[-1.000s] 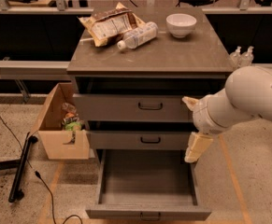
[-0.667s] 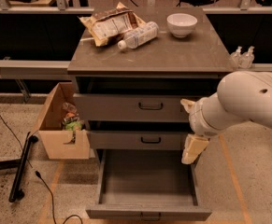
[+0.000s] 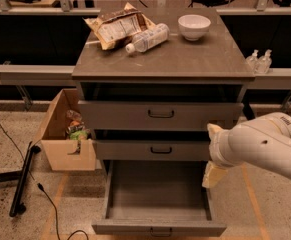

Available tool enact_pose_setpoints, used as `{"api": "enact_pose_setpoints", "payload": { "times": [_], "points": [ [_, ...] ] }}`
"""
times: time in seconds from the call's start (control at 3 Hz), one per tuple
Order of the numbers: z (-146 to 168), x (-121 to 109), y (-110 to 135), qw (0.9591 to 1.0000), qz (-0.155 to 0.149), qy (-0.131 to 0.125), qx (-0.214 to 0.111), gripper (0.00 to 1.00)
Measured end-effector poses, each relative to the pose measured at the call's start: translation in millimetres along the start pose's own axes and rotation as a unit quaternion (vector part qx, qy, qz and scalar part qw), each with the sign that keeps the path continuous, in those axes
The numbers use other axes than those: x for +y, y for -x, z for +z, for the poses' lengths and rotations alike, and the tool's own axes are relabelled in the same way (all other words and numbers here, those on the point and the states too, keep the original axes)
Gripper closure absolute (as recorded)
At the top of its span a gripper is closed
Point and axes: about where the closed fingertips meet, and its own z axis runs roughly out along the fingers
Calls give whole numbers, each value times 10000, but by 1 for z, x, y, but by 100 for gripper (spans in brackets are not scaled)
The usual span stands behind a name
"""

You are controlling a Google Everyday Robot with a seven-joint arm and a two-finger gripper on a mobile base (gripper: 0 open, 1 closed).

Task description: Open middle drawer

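1. A grey-brown table (image 3: 185,59) with three drawers is seen in the middle of the camera view.
2. The middle drawer (image 3: 125,150) is found between the top drawer (image 3: 120,115) and the bottom drawer (image 3: 160,228).
3. A small black handle (image 3: 161,150) is fixed at the centre of the middle drawer's front.
4. The middle drawer is seen pushed in, with a dark gap above it.
5. The bottom drawer is pulled far out, and nothing is seen inside it.
6. The claw (image 3: 212,154) is held at the right end of the middle drawer's front, at the tip of a big white arm (image 3: 265,146) that comes in from the right.
7. The claw's two cream fingers (image 3: 214,175) are spread apart, one up and one down, and nothing is gripped by them.
8. The claw is kept well to the right of the handle, and the handle is not touched.
9. A snack bag (image 3: 117,26), a plastic bottle (image 3: 147,38) lying on its side and a white bowl (image 3: 194,26) are set on the table top.
10. The bottle is laid just beside the bag, and the bowl is placed apart from them, to the right.
11. A cardboard box (image 3: 60,151) with some packets in it is set on the floor to the left of the table.
12. Two small pump bottles (image 3: 259,61) are stood on a ledge behind the table, on the right.
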Motion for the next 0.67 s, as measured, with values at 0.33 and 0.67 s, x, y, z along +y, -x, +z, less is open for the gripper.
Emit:
{"api": "enact_pose_setpoints", "payload": {
  "times": [0.33,0.67],
  "points": [
    [31,-4,-21,9996,99,-257,-39,0],
    [68,-11,-39,9994,126,-270,-168,0]
  ]
}}
